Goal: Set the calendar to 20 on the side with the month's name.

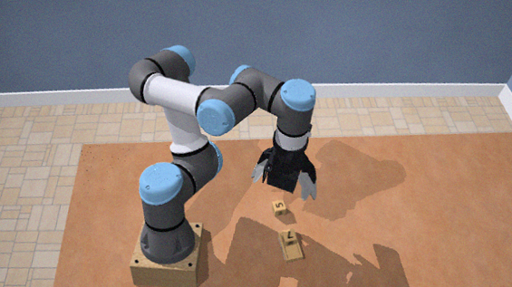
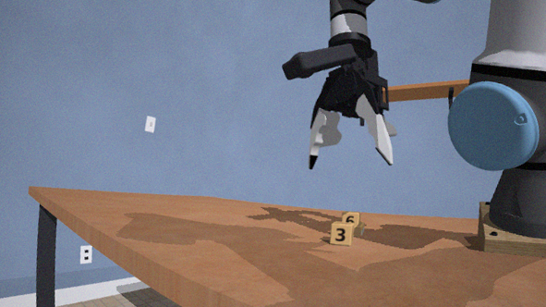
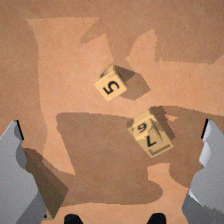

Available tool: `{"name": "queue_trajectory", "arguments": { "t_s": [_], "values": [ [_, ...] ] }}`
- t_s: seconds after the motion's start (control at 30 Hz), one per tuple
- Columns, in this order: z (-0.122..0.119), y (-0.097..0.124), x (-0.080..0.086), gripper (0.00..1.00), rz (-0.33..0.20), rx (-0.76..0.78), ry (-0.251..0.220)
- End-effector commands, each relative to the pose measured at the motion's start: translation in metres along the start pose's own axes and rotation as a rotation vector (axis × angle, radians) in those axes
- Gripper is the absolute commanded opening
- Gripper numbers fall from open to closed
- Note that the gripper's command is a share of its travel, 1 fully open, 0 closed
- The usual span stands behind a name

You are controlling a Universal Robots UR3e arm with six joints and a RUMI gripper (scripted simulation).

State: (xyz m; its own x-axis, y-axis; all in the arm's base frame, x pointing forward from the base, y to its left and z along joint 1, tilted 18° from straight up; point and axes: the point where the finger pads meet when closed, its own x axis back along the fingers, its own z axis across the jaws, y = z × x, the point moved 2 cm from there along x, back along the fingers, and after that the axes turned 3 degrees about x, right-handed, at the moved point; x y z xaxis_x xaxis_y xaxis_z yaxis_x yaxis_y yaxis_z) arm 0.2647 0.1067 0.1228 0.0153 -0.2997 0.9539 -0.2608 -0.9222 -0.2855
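In front of you, on the table (image 1: 468, 213) (image 2: 188, 254), one cube (image 1: 279, 208) (image 2: 341, 234) (image 3: 110, 84) sits outside the tray (image 1: 295, 253) (image 3: 161, 149), near it but apart. The other cube (image 1: 289, 237) (image 2: 350, 219) (image 3: 145, 131) stands in the tray, at the end toward the first cube. In your top view, both lie to the right of the arm's base block (image 1: 163, 276) (image 2: 534, 250), well apart from it.

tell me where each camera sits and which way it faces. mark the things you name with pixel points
Top: high above the table (image 1: 448, 196) (image 2: 204, 275), looking down at an angle; whole arm (image 1: 174, 96) and open gripper (image 1: 283, 185) (image 2: 351, 166) (image 3: 112, 121) show.
Exterior: beside the table, low, looking across it to the wall; gripper and part of the arm show.
Wrist: at the gripper, facing the table; only the jaws' parts show.
Top and wrist share the cube topped 5 (image 1: 279, 205) (image 3: 110, 87).
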Motion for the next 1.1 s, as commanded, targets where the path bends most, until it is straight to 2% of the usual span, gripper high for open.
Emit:
{"name": "queue_trajectory", "arguments": {
  "t_s": [0.0, 0.07, 0.5, 0.83, 1.07],
  "values": [
    [0.0003, 0.0004, -0.0002, 1.0, 0.011, 0.124, 0.004],
    [0.0002, 0.0008, -0.0008, 1.0, 0.011, 0.205, 0.004],
    [-0.0001, 0.0023, -0.0027, 1.0, 0.01, 0.44, 0.006],
    [-0.0002, 0.0037, -0.004, 1.0, 0.009, 0.589, 0.006],
    [-0.0004, 0.004, -0.0041, 1.0, 0.009, 0.622, 0.007]
  ]
}}
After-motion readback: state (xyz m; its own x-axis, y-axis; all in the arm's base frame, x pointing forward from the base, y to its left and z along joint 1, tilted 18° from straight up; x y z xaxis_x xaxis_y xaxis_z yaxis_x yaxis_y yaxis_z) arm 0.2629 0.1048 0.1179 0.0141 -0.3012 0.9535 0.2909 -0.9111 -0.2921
